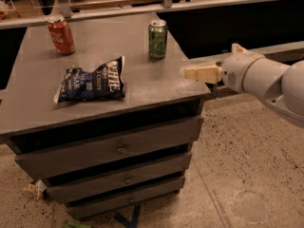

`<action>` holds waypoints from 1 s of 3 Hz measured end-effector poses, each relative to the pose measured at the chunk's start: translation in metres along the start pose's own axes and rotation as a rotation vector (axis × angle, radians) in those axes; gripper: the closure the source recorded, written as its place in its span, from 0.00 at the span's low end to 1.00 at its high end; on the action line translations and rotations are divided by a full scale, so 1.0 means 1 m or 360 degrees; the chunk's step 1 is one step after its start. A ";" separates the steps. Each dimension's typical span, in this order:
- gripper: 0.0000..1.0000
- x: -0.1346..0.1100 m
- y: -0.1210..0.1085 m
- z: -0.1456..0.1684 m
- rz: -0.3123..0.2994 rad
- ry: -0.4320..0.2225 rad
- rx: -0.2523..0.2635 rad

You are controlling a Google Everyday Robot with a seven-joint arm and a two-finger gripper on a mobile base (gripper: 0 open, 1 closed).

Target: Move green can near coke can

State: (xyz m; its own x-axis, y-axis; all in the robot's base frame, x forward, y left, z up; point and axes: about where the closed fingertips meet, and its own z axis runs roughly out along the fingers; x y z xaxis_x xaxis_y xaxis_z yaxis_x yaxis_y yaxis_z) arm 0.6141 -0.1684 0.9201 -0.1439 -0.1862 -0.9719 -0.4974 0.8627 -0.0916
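Note:
The green can [157, 39] stands upright at the back right of the grey cabinet top [142, 84]. The coke can [61, 34], red with white lettering, stands upright at the back left, well apart from the green can. My gripper [200, 73] hovers at the cabinet's right edge, to the right of the green can and nearer the front, a little above the top. It holds nothing and touches neither can.
A dark blue chip bag [91, 83] lies flat in the middle of the top, between the cans and the front edge. The cabinet has three drawers [118, 148]. A rail and a dark shelf run behind it. Speckled floor [247, 175] lies to the right.

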 end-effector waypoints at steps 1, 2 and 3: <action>0.00 -0.008 0.002 0.032 0.0023 -0.0038 -0.0050; 0.00 -0.013 0.010 0.068 0.0022 -0.0058 -0.0160; 0.00 -0.016 0.019 0.094 0.0016 -0.0041 -0.0304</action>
State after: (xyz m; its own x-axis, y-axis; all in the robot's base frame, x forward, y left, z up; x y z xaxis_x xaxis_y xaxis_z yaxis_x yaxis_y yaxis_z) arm 0.6875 -0.1044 0.9139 -0.1291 -0.1638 -0.9780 -0.6496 0.7592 -0.0414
